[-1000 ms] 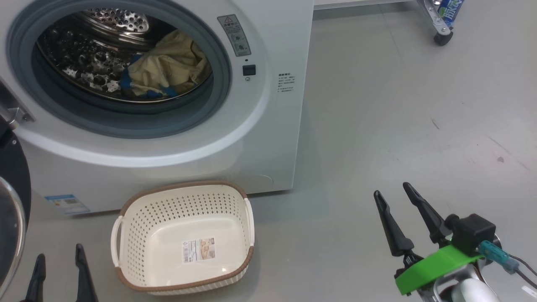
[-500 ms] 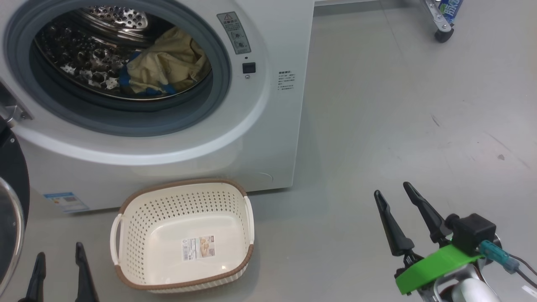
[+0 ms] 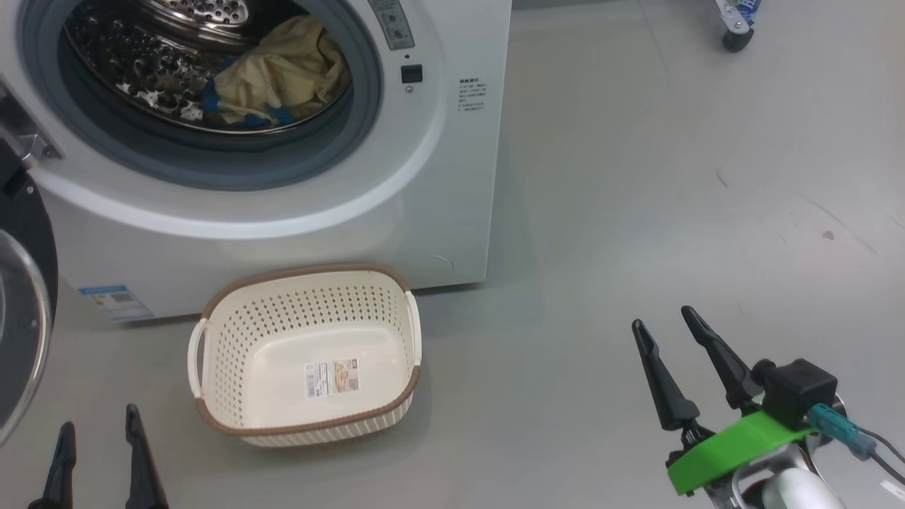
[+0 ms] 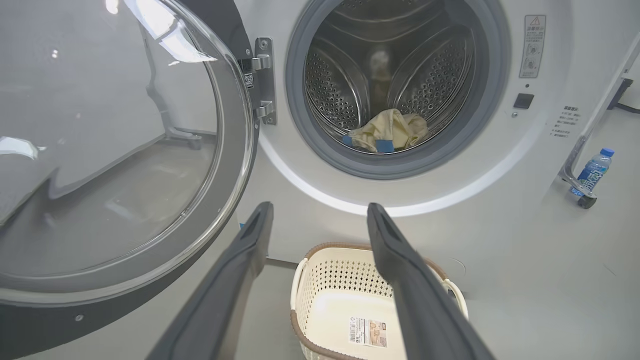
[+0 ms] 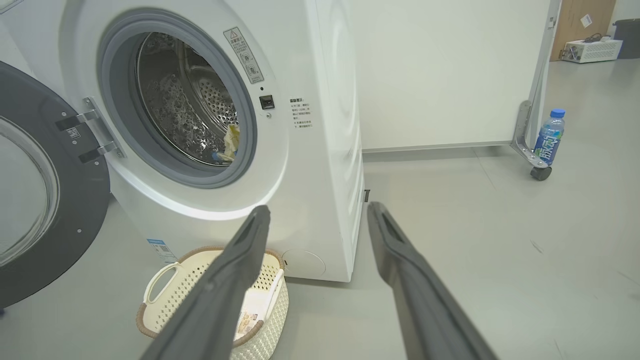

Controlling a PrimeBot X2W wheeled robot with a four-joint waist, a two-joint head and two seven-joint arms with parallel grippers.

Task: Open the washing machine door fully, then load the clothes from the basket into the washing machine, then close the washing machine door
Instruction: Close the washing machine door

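Door [image 4: 125, 165]: swung wide open on its hinge at the left of the washing machine [image 3: 438, 177]; glass bowl facing out.
Clothes [image 3: 279, 74]: a cream bundle with blue trim, lying inside the drum, low and toward its right side.
Basket [image 3: 212, 311]: on the floor just in front of the washing machine, below the drum opening; nothing in it but its label sticker.
Left gripper [image 3: 99, 445]: low, in front of the washing machine, left of the basket and near the door; fingers spread apart, holding nothing.
Right gripper [image 3: 668, 343]: well off to the right of the washing machine over bare floor; fingers spread apart, holding nothing.
Step in hand: loading looks done, so closing the door is what remains.
Next move calls for: probably the left gripper getting behind the door's outer rim and pushing it round toward the drum opening until it latches.
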